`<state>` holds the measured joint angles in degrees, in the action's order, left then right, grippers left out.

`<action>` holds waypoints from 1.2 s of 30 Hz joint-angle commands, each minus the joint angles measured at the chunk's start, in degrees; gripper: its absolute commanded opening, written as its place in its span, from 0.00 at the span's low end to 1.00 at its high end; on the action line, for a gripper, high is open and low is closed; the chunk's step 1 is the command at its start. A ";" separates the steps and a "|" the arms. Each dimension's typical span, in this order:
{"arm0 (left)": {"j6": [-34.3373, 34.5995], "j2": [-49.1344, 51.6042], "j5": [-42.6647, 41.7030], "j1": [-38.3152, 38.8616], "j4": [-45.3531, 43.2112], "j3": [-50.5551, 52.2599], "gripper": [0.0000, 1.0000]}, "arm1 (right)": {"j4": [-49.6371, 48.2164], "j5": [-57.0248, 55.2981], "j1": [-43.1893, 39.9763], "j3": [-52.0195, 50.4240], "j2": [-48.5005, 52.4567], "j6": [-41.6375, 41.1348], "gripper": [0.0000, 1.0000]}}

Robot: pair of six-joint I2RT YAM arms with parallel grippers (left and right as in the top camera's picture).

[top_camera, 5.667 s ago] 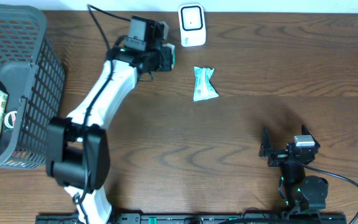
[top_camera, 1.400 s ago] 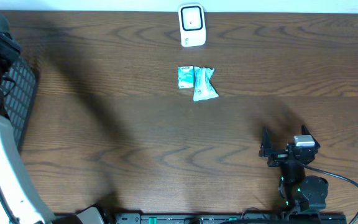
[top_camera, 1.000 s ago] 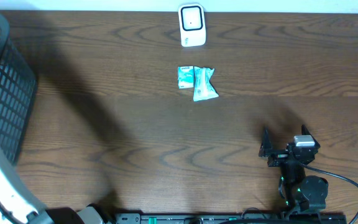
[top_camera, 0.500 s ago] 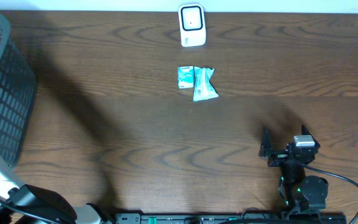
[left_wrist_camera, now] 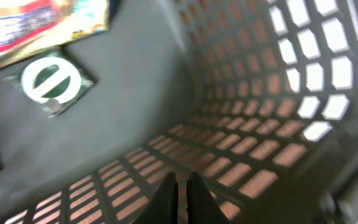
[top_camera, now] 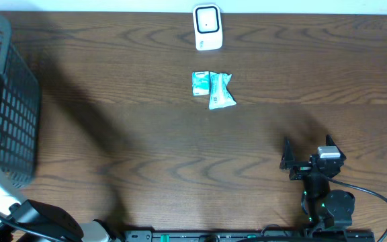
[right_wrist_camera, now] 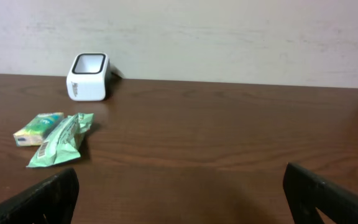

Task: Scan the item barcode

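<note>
Scanner (top_camera: 207, 27): window tilted up toward the arms for showing barcodes; a green box (top_camera: 199, 83) and pouch (top_camera: 222, 91) lie touching just on its near side, probably set there as done. Basket (top_camera: 12, 101), well left of the scanner: holds goods likely awaiting scan, a snack bag (left_wrist_camera: 36, 22) and a ring-marked pack (left_wrist_camera: 50, 78); left gripper (left_wrist_camera: 180, 191) is down inside, fingers pressed together on nothing visible, apart from both. Right gripper (right_wrist_camera: 179, 202), near-right of the scanner: fingers spread wide, empty, seemingly parked clear.
</note>
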<state>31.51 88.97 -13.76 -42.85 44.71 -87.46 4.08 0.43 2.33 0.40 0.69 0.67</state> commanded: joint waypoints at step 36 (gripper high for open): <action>-2.78 8.63 -15.28 4.90 -13.53 -1.01 0.07 | 0.26 -0.07 0.33 -0.09 -0.31 -0.39 0.99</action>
<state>30.20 98.89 -19.94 -38.48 31.20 -87.46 4.08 0.43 2.33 0.40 0.69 0.67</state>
